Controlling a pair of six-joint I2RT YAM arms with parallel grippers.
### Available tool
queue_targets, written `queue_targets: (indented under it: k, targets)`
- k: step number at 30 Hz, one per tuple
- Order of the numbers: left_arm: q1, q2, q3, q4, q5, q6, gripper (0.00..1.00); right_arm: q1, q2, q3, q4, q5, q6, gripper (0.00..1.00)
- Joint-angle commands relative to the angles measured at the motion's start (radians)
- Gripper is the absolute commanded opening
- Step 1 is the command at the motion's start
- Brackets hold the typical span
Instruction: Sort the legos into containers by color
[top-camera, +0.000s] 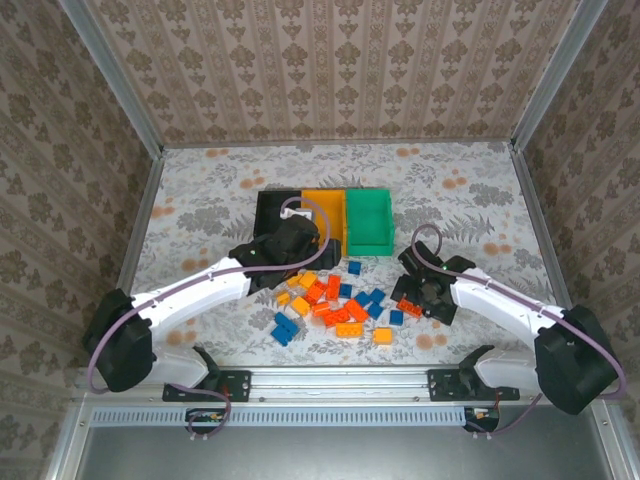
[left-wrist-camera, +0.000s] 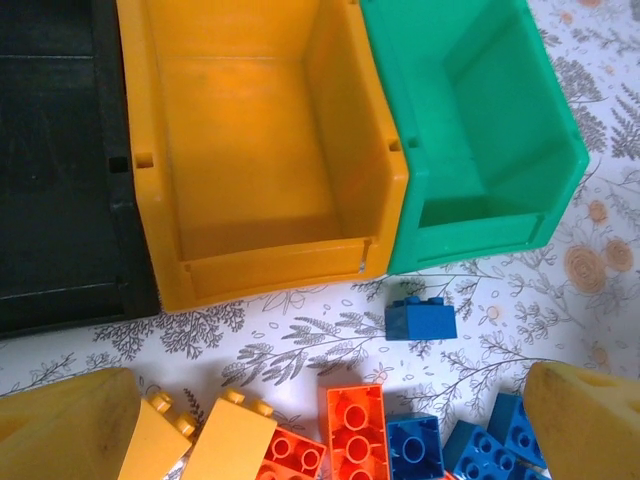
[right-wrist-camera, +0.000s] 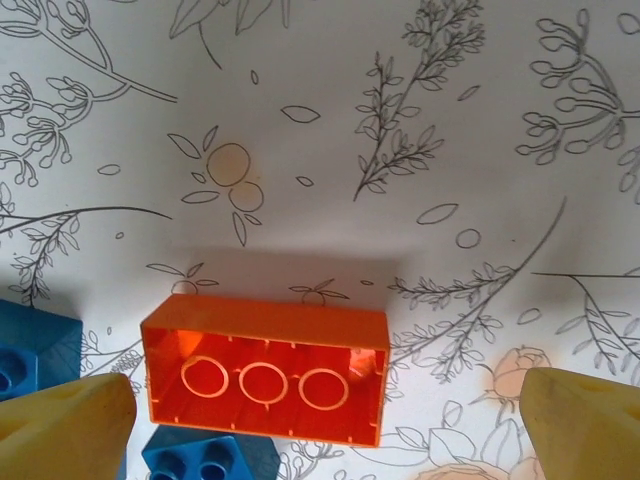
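Plastic, glossy and hard-edged, makes up three open rectangular containers that stand wall to wall in a row at mid-surface: a black bin (top-camera: 270, 208), a yellow-orange bin (top-camera: 324, 208) and a green bin (top-camera: 369, 222). Their walls slope inward toward flat floors. The legos (top-camera: 335, 305) lie in a loose heap on the surface (top-camera: 480, 200) just in front of the bins. They are small studded bricks in yellow-orange, red-orange and blue. The surface is a pale cloth printed with leaves and flowers.

The left tool (left-wrist-camera: 325, 400) hangs over the far edge of the heap. Its yellow fingers (left-wrist-camera: 70, 430) are spread wide and hold nothing. A lone blue brick (left-wrist-camera: 420, 320) sits in the narrow strip of cloth between the heap and the green bin's front wall. The right tool (right-wrist-camera: 325, 390) is also spread wide and straddles a red-orange brick (right-wrist-camera: 265, 375) at the heap's right side. That brick lies upside down, its hollow underside and three round tubes facing up.

Broad open cloth runs left, right and behind the bins out to the metal frame rails (top-camera: 115, 90) and the patterned walls (top-camera: 330, 70).

In the top view the left arm covers the black bin's front corner. In the left wrist view that bin is cut off at the frame edge, as are the bricks along the bottom. Whether the right tool's left finger touches the red-orange brick cannot be told.
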Motion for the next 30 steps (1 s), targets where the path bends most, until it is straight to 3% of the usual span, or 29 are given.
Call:
queue_targets:
  k: [1,11,18,26,30]
  targets:
    - [-0.002,-0.036,-0.025,0.035,0.010,0.032,1.00,0.011,0.030,0.014,0.038,-0.018,0.017,1.00]
    - [0.023,-0.062,-0.064,0.034,-0.007,0.014,1.00,0.021,0.146,0.036,0.032,-0.035,0.038,0.99]
    - [0.045,-0.080,-0.079,0.022,-0.003,0.007,1.00,0.021,0.182,0.024,0.077,-0.050,0.024,0.84]
    - [0.062,-0.094,-0.092,0.011,-0.009,-0.005,1.00,0.019,0.160,0.051,0.082,-0.083,-0.009,0.60]
    - [0.078,-0.114,-0.106,-0.007,-0.012,-0.020,1.00,0.018,0.088,0.144,0.049,-0.071,-0.087,0.56]
